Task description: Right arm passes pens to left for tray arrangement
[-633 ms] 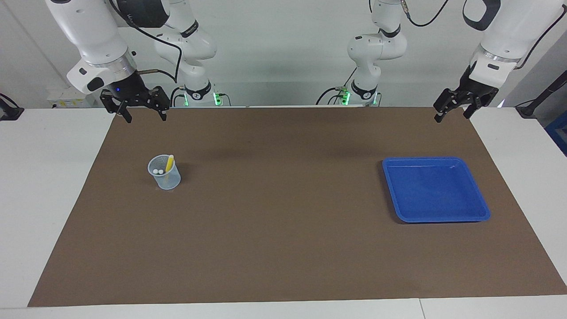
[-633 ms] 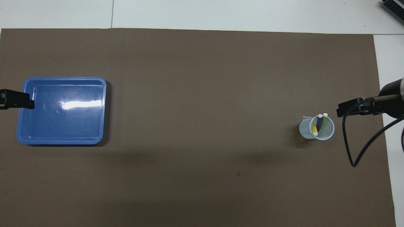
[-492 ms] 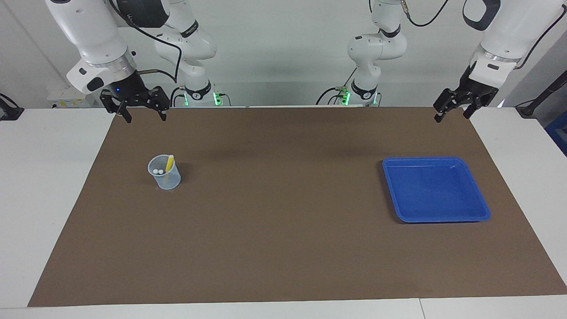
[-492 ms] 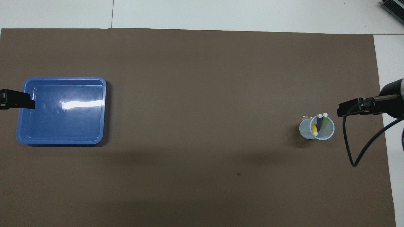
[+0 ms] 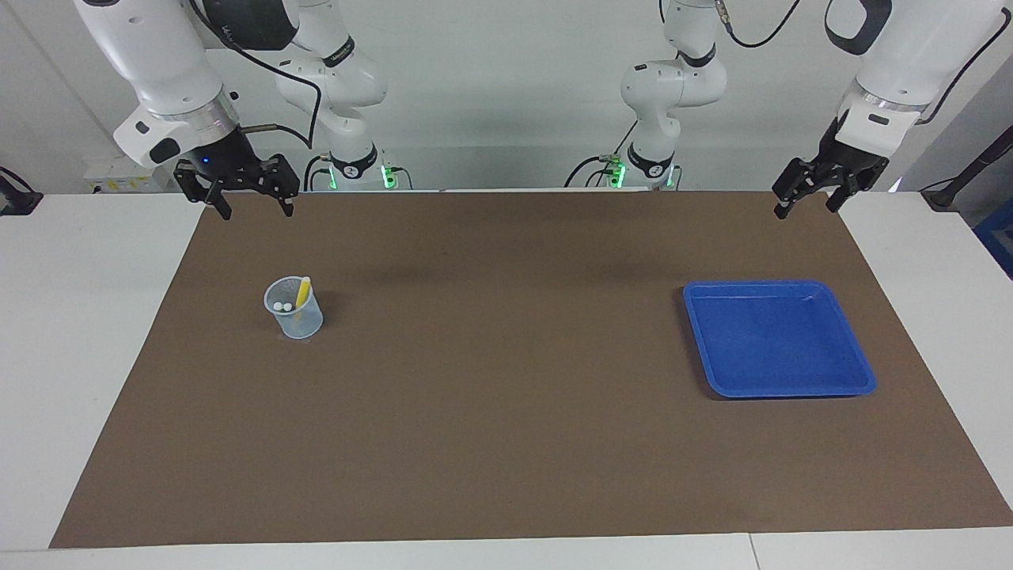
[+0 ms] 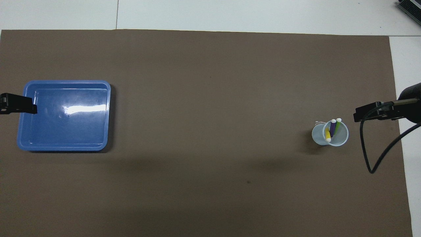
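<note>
Item: three marker pens (image 6: 331, 130), yellow, purple and green, upright in a translucent cup (image 5: 294, 317) toward the right arm's end of the brown-covered surface (image 5: 506, 380). Blue tray (image 5: 778, 338): bare, toward the left arm's end. Right tool (image 5: 247, 195): raised, spread wide, empty. Left tool (image 5: 809, 192): raised, parted, empty, waiting. Advice: descend vertically over one pen's pale end, avoiding the cup rim.

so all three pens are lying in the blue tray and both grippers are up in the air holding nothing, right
Not quite: the pens stand in the small cup toward the right arm's end; the tray holds nothing, as the overhead view shows. The rest holds: the right gripper and left gripper are raised and hold nothing.
</note>
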`<action>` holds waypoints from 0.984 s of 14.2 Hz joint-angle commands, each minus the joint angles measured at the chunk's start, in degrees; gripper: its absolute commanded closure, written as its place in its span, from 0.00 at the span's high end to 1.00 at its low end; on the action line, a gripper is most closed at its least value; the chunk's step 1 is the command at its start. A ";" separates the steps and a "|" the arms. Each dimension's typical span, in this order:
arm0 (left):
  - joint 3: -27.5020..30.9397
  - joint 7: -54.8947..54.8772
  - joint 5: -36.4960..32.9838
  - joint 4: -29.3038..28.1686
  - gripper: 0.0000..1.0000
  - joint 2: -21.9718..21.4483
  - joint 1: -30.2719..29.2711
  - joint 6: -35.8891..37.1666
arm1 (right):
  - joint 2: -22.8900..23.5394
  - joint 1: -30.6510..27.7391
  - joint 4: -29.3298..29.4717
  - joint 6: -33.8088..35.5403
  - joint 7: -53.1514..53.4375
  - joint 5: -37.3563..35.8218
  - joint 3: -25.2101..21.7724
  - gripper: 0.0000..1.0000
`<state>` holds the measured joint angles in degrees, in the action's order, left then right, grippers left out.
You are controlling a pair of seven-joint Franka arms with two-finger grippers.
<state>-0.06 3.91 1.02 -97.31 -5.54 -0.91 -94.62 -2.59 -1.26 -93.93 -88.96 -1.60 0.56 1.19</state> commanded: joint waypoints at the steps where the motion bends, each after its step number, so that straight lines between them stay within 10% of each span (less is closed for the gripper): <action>1: 0.24 -0.57 0.39 -1.48 1.00 -1.49 0.47 0.22 | -0.22 -0.50 -0.29 -0.78 -1.03 -0.22 -0.05 1.00; 14: 0.15 -0.75 0.48 -2.01 1.00 -2.10 -0.23 1.37 | -3.29 0.03 -4.68 -1.56 -9.01 0.14 1.35 1.00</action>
<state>-0.18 3.90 1.02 -97.33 -5.79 -0.88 -93.68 -3.94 -1.06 -94.89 -88.03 -6.48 0.61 1.99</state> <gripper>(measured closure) 0.000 0.000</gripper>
